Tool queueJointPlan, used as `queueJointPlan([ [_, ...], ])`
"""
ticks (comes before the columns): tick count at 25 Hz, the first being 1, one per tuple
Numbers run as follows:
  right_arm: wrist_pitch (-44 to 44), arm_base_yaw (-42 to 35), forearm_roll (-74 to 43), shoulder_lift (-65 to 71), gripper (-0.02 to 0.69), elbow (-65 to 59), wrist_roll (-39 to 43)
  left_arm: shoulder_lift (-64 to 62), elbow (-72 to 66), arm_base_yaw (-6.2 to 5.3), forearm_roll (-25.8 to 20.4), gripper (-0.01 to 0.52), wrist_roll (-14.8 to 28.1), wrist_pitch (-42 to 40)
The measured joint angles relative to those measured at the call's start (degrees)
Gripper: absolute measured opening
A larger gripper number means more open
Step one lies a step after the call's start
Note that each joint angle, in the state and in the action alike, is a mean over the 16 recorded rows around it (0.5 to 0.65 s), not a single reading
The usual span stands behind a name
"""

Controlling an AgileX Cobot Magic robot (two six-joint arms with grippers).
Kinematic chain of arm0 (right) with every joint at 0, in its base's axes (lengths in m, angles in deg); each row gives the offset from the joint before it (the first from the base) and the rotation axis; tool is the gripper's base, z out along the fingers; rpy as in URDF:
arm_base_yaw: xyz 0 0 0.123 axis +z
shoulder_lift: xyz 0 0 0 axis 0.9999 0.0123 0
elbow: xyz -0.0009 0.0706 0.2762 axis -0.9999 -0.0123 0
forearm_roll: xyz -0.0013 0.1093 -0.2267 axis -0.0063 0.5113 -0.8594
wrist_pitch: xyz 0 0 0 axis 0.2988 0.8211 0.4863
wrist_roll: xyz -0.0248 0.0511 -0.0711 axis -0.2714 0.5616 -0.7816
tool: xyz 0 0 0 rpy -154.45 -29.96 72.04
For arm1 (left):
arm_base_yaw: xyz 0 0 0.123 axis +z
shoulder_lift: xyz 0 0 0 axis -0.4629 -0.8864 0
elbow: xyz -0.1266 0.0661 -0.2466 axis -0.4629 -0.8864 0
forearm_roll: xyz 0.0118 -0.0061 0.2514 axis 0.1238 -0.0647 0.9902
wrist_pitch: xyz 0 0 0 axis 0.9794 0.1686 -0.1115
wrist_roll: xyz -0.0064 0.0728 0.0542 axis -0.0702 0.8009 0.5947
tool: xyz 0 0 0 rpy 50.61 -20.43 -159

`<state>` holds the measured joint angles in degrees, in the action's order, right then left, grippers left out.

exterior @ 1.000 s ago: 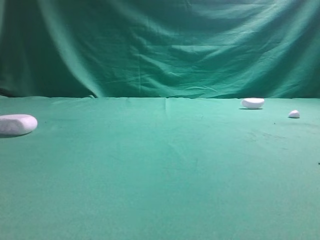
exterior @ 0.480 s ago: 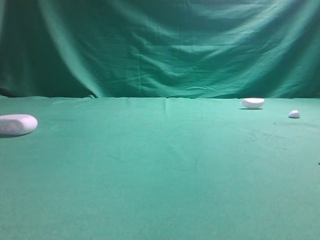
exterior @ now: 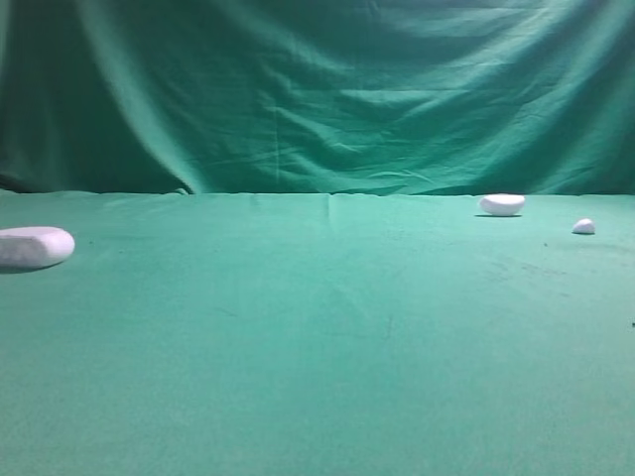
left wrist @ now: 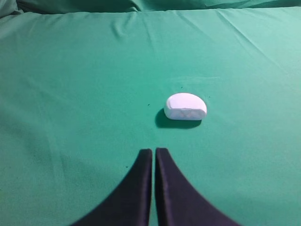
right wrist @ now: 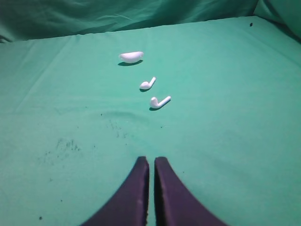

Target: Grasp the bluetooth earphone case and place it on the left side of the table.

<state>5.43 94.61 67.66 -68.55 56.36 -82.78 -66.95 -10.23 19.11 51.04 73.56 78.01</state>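
Note:
The bluetooth earphone case (exterior: 35,247), a long white pill shape, lies on the green table (exterior: 317,347) at the far left edge of the exterior view. In the left wrist view it (left wrist: 185,107) lies ahead and a little right of my left gripper (left wrist: 154,150), which is shut and empty, with bare cloth between them. My right gripper (right wrist: 151,160) is shut and empty over bare cloth. Neither gripper shows in the exterior view.
A smaller white half-dome lump (exterior: 502,204) lies at the back right; it also shows in the right wrist view (right wrist: 130,57). A tiny white piece (exterior: 583,226) lies near the right edge. Two white earbuds (right wrist: 147,84) (right wrist: 159,102) lie ahead of the right gripper. A green backdrop (exterior: 317,89) hangs behind.

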Motion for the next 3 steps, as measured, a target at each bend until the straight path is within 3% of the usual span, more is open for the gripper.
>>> queueJointPlan([
  [3,0.0,0.0,0.0,0.0,0.000,0.0,0.0,0.0,0.0,0.00,0.0,0.000,0.0,0.0],
])
